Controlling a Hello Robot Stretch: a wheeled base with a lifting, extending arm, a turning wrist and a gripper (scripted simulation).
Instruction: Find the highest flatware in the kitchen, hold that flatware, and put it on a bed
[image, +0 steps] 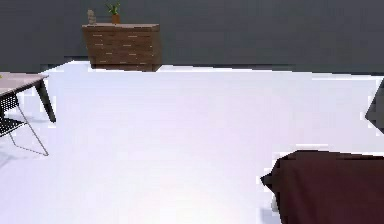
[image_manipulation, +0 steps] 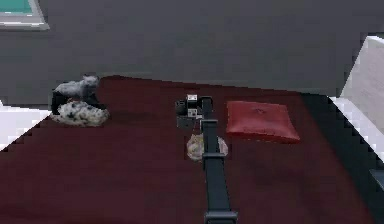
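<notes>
The forward view looks ahead, slightly down, to a far brown wooden dresser (image: 121, 45). The arm side view closely overlooks the dark red bed (image_manipulation: 110, 170) (image: 330, 185), shared by both.

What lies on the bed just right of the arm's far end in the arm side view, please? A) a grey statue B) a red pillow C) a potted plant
B: the pillow lies there on the bed; the statue sits at the left.
</notes>
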